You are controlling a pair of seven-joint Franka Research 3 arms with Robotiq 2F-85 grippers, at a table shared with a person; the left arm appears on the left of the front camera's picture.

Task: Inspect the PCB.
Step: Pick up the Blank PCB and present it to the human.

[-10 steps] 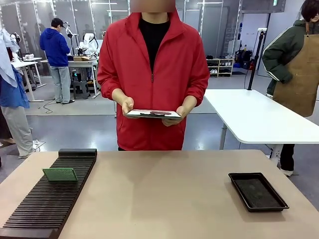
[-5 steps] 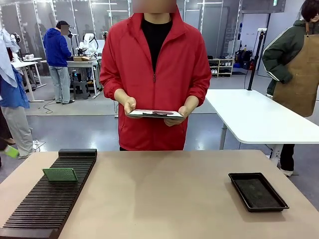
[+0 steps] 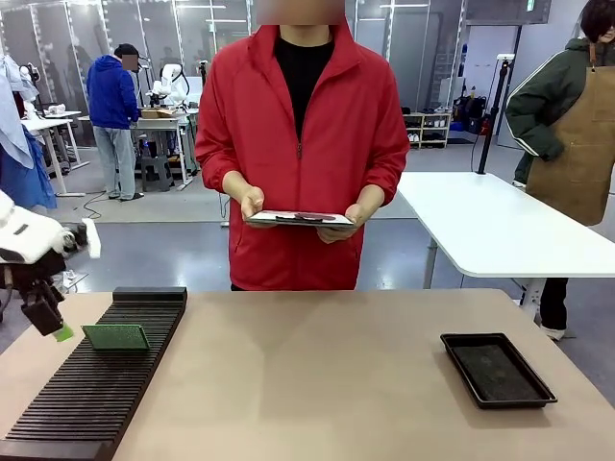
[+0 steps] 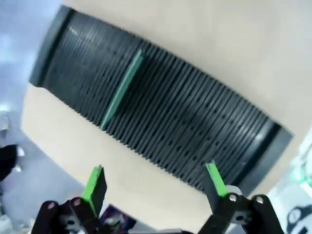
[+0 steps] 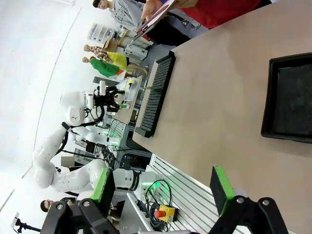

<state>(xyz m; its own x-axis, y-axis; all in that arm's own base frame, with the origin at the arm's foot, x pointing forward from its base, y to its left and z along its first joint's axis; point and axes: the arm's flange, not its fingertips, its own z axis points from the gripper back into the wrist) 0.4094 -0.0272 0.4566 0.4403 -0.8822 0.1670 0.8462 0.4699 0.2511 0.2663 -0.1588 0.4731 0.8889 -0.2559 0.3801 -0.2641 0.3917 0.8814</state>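
Note:
The PCB (image 3: pixel 115 336) is a green board standing on edge in a slot of the black ribbed rack (image 3: pixel 96 394) at the table's left. In the left wrist view the PCB (image 4: pixel 122 90) shows edge-on as a thin green strip across the rack (image 4: pixel 195 126). My left gripper (image 3: pixel 53 327) hangs just left of the board, apart from it. It is open (image 4: pixel 155 183) with nothing between its green pads (image 4: pixel 95 185). My right gripper (image 5: pixel 163 187) is open and empty, high above the table's near right side.
A shallow black tray (image 3: pixel 497 369) lies at the table's right, also seen as the tray (image 5: pixel 290 100) in the right wrist view. Across the table a person in a red jacket holds a white clipboard (image 3: pixel 298 219) in both hands. The table's middle (image 3: pixel 307 375) is bare.
My left arm has come into the front view from the left and its gripper now hangs beside the rack near the PCB. The person has barely moved.

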